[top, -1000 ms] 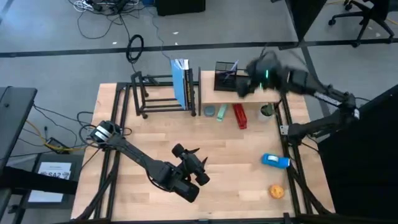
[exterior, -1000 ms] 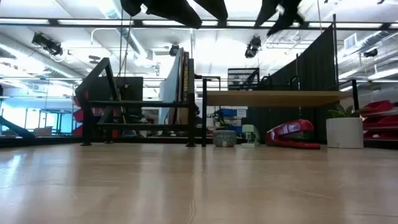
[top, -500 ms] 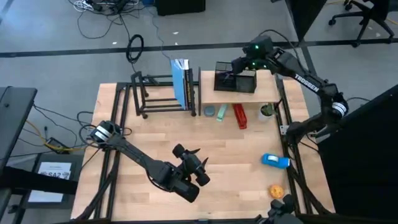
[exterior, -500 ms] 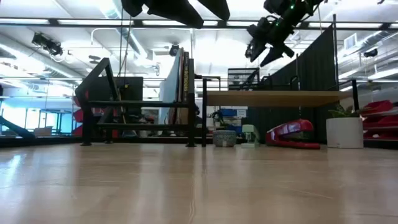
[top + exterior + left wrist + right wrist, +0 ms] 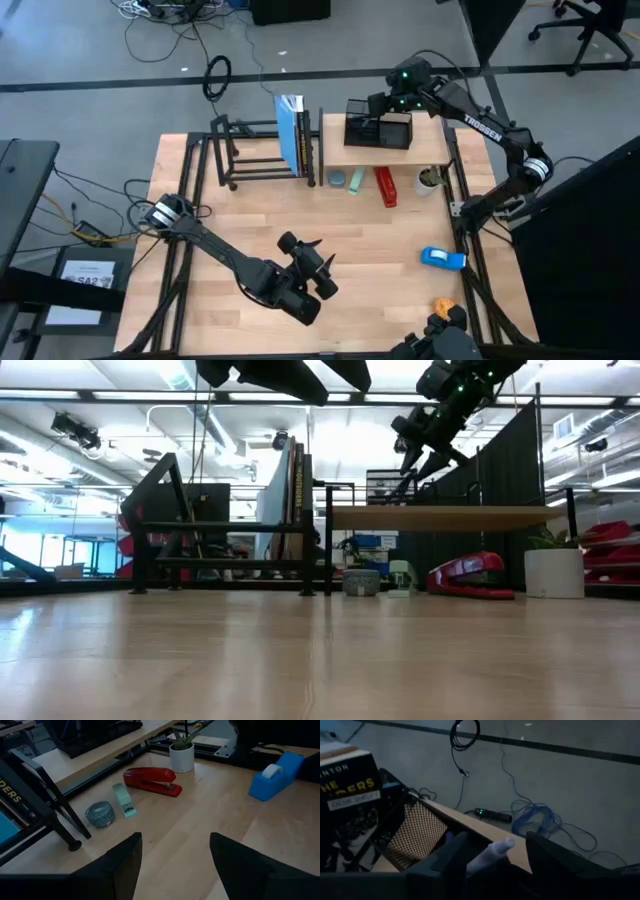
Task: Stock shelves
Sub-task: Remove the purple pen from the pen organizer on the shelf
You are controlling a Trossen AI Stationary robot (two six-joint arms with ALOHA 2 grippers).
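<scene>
Shelves: black rack [image 5: 262, 152] at table's far left, holds upright books [image 5: 291, 132]; wood shelf [image 5: 430, 146] just right of it, mesh organizer [image 5: 378, 130] on top board. Under and beside wood shelf: clip tin [image 5: 338, 179], mint stapler [image 5: 356, 181], red stapler [image 5: 385, 186], small plant [image 5: 429, 178]. Right gripper [image 5: 378, 104] above organizer's far edge, open with pale pen-like item [image 5: 489, 854] between fingers. Left gripper [image 5: 322, 281] over table's near middle, fingers spread, nothing held. Blue tape dispenser [image 5: 442, 258] near right edge.

Dark jointed arms, white "TROSSEN" lettering
</scene>
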